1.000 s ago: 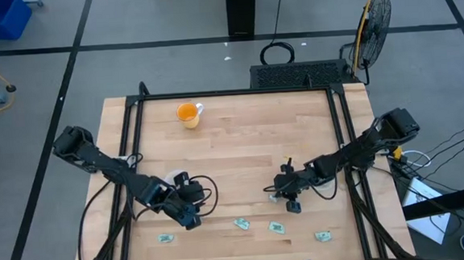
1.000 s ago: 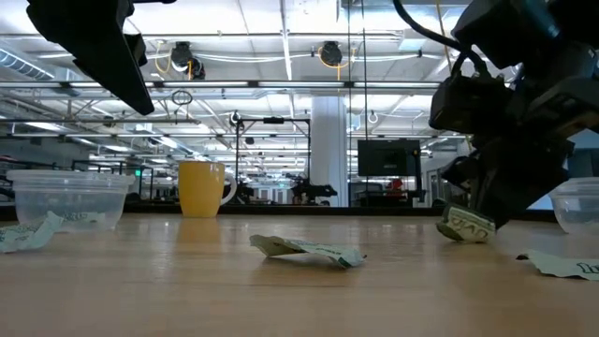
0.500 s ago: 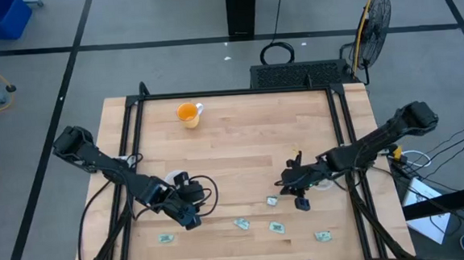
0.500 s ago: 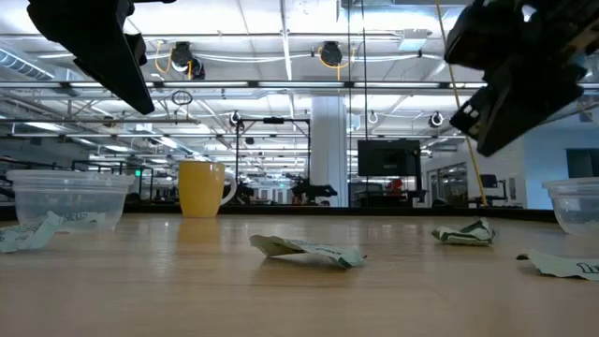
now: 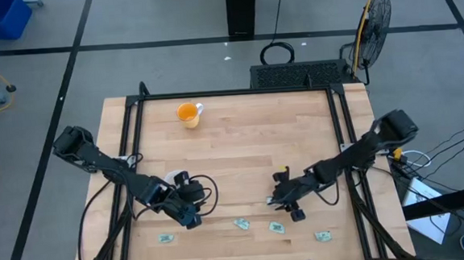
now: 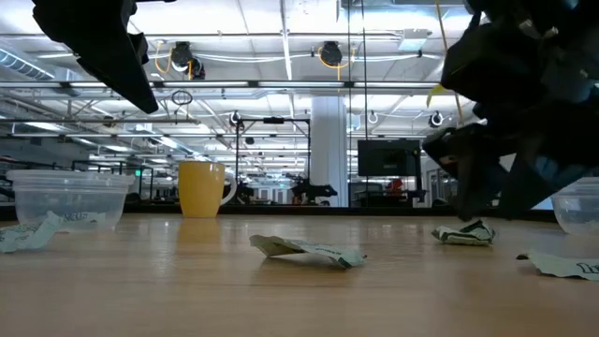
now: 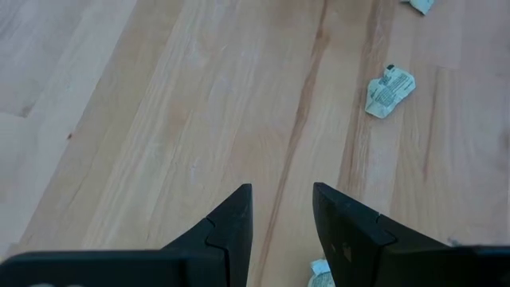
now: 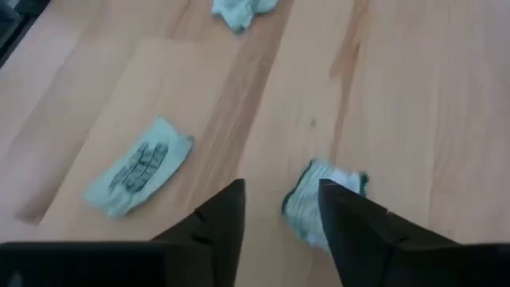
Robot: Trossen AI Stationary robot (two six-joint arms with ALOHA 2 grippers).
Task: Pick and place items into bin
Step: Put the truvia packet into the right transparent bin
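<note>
Dark fingers of the right gripper [image 8: 279, 215] stand a little apart, with nothing between them. One crumpled green-and-white packet [image 8: 325, 199] lies on the wood just past the tips, right by one finger. A flatter packet [image 8: 137, 169] lies nearby, and a third one [image 8: 243, 11] sits farther off. From above, the right gripper [image 5: 289, 205] is low over the near right part of the wooden table [image 5: 241, 145]. In the low view this gripper [image 6: 487, 197] hangs just above a crumpled packet [image 6: 465, 232] on the table.

The left gripper [image 7: 280, 209] also has a narrow gap between its fingers and holds nothing. Bare wood shows past them, and a small packet [image 7: 389, 89] lies farther off. A bit of another packet [image 7: 321, 275] peeks out by one finger. From above, the left gripper [image 5: 190, 217] waits over the near left part of the table.

More packets lie in a row along the near edge: one on the left [image 5: 165, 238], one in the middle [image 5: 242, 224], one beside it [image 5: 276, 227], and one on the right [image 5: 323, 236].

An orange mug [image 5: 187, 113] stands far back on the left. In the low view a clear plastic cup [image 6: 67, 198] stands at the left, and another clear cup [image 6: 576, 204] shows at the right edge.
</note>
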